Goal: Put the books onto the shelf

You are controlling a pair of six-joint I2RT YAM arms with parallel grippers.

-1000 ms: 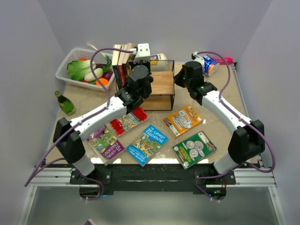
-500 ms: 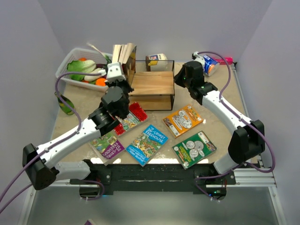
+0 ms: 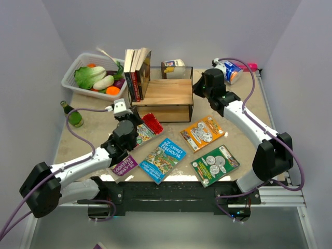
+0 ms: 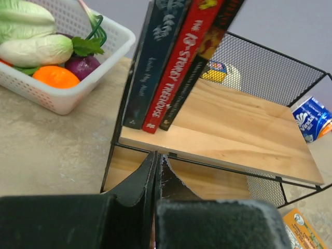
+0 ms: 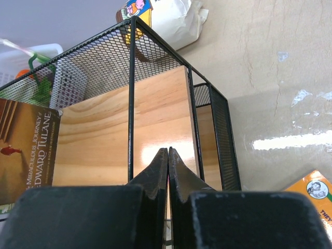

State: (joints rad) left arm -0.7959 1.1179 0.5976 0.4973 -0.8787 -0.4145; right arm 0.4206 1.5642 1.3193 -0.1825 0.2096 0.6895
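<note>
With both grippers pinched shut on nothing, I read the job as partly done. A few standing books (image 3: pixel 137 72) are upright on the top board at the 9 o'clock end of the shelf (image 3: pixel 174 93), while five more lie flat on the table (image 3: pixel 244 129) in front of it. In the top view, with 12 o'clock pointing away from the arm bases, the red book (image 3: pixel 150 124) lies just at 6 o'clock of the shelf's near left corner. The purple book (image 3: pixel 124 166) and blue book (image 3: pixel 163 157) are nearer to me, and the orange book (image 3: pixel 202 133) and green book (image 3: pixel 214 165) are out toward 4 o'clock. The left gripper (image 4: pixel 157 162), fingertips together, points at the shelf's lower left corner. The red book sits right beside it at about 4 o'clock, long axis running from 8 to 2 o'clock, partly hidden under the wrist. The right gripper (image 5: pixel 167 154), equally closed, hovers at the shelf's 3 o'clock end, well apart from that cover. I judge the left arm the nearer one, and its jaws would have to open first.
</note>
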